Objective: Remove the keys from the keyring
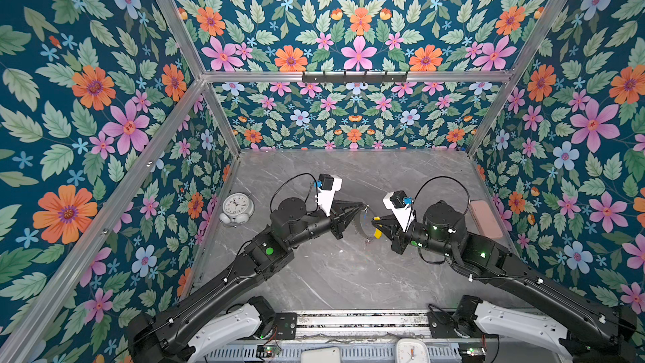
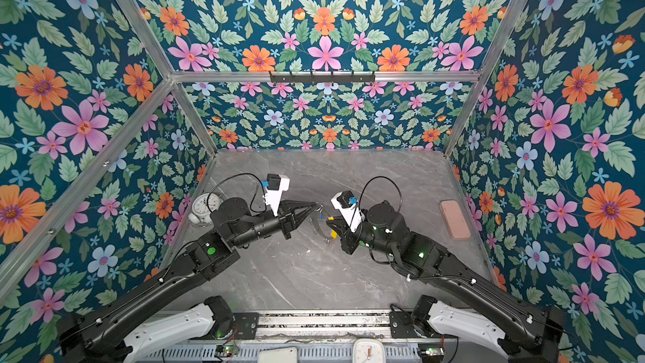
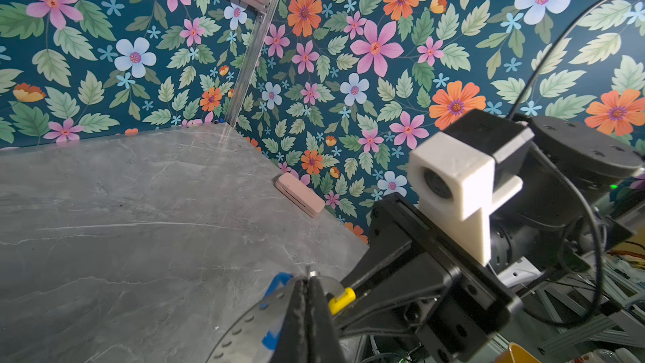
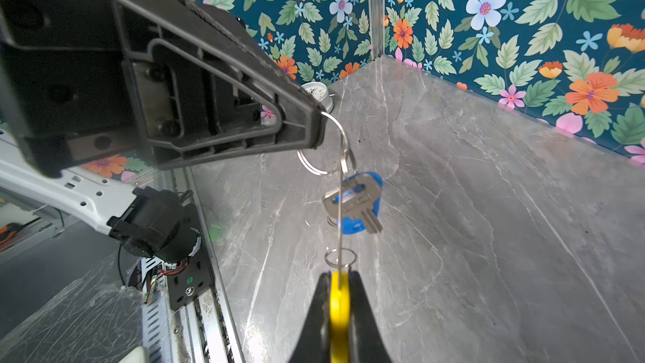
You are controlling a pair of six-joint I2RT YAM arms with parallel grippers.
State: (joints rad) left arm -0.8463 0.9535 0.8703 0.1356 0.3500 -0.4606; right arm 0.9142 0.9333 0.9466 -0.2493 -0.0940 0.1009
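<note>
The keyring [image 1: 363, 230] is a thin grey hoop held up off the table between both arms, and both top views show it. My left gripper [image 3: 308, 282] is shut on a silver split ring on the hoop. My right gripper [image 4: 339, 275] is shut on the yellow sleeve [image 4: 339, 305], also visible as a yellow sleeve [image 3: 342, 300] in the left wrist view. A silver key with a blue tag [image 4: 353, 200] hangs from the hoop on a split ring, between the two grippers. Another small split ring [image 4: 340, 258] sits just above the yellow sleeve.
A round white alarm clock [image 1: 236, 208] stands at the table's left edge. A pink case [image 1: 485, 218] lies along the right wall. The grey marble tabletop [image 1: 331, 274] is walled in by floral panels. A metal rail [image 1: 359, 321] runs along the front.
</note>
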